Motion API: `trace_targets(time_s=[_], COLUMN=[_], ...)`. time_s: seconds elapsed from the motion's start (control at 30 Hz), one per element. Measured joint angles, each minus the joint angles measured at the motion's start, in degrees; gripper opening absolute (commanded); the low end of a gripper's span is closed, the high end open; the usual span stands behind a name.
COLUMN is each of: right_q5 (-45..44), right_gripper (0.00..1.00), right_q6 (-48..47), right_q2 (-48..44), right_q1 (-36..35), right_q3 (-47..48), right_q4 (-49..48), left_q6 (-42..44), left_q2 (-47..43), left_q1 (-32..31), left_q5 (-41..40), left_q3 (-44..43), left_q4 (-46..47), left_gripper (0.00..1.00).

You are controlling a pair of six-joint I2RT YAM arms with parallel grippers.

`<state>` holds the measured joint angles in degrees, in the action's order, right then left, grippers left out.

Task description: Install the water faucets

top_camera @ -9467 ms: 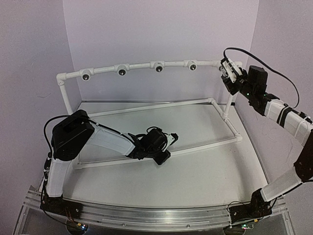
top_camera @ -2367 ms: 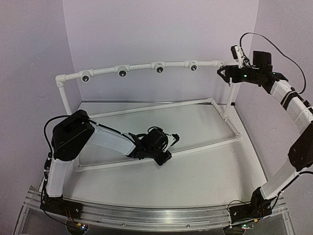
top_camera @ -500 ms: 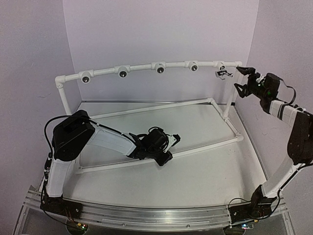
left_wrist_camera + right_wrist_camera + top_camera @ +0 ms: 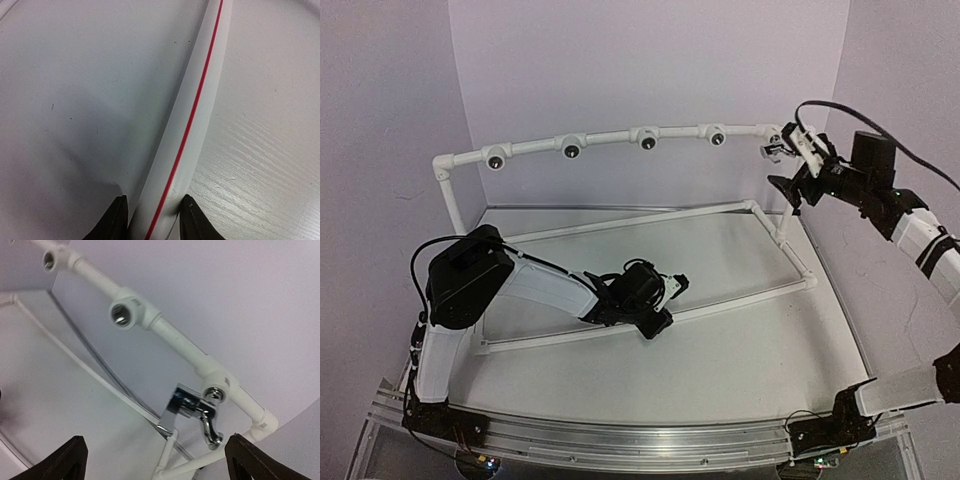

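Note:
One silver water faucet is screwed into the rightmost white fitting of the raised pipe rail, spout hanging down; it also shows in the top view. My right gripper is open, its fingers spread wide on either side of the faucet and short of it, not touching it. My left gripper is shut on the low front pipe of the white frame, a pipe with a red line along it; in the top view it is at mid-table. No other faucet shows.
Several open fittings with dark holes sit along the rail; two show in the right wrist view. The frame's upright post stands by the right wall. Purple walls close in at the back and sides.
My right gripper has swung from right of the rail's end back in toward the faucet, still open. The faucet stays in its fitting. The left arm has not moved.

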<state>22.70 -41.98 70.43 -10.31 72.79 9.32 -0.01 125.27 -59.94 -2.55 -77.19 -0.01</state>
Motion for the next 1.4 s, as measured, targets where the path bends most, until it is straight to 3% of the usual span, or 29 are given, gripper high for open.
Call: trace_targets(time_s=[0.1, 0.27, 0.5, 0.7, 0.77, 0.9, 0.97, 1.03, 1.17, 1.3, 1.4], right_q5=[-5.2, -15.5, -27.6, -35.4, -37.7, -41.2, -42.5, -43.4, -44.7, -45.0, -44.5], right_gripper=[0.98, 0.98, 0.98, 0.87, 0.76, 0.62, 0.45, 0.36, 0.23, 0.02, 0.0], right_q6=[-16.1, -30.1, -38.5, -40.1, -40.3, -40.2, -39.5, -38.3, -35.2, -25.3, -12.2], right_q2=[2.6, 7.4, 14.0, 16.3, 17.6, 19.9, 20.5, 20.9, 21.5, 21.5, 21.4], right_q1=[-2.7, -7.5, -13.7, -14.1, -14.1, -13.8, -13.6, -13.4, -13.3, -13.4, -13.2], right_q3=[0.0, 0.8, 1.4, 2.1, 3.5, 5.9, 6.5, 7.1, 8.2, 9.5, 10.9], right_q4=[1.9, 1.0, -8.4, -14.9, -16.0, -17.7, -17.9, -17.9, -18.5, -17.8, -15.9], left_q6=[0.0, 0.0, 0.0, 0.0, 0.0, 0.0, 0.0, 0.0, 0.0, 0.0, 0.0], left_q2=[0.0, 0.0, 0.0, 0.0, 0.0, 0.0, 0.0, 0.0, 0.0, 0.0, 0.0], left_q1=[0.0, 0.0, 0.0, 0.0, 0.0, 0.0, 0.0, 0.0, 0.0, 0.0, 0.0], left_q5=[0.0, 0.0, 0.0, 0.0, 0.0, 0.0, 0.0, 0.0, 0.0, 0.0, 0.0], left_q3=[0.0, 0.0, 0.0, 0.0, 0.0, 0.0, 0.0, 0.0, 0.0, 0.0, 0.0], left_q4=[0.0, 0.0, 0.0, 0.0, 0.0, 0.0, 0.0, 0.0, 0.0, 0.0, 0.0], left_gripper=[0.0, 0.0, 0.0, 0.0, 0.0, 0.0, 0.0, 0.0, 0.0, 0.0, 0.0])
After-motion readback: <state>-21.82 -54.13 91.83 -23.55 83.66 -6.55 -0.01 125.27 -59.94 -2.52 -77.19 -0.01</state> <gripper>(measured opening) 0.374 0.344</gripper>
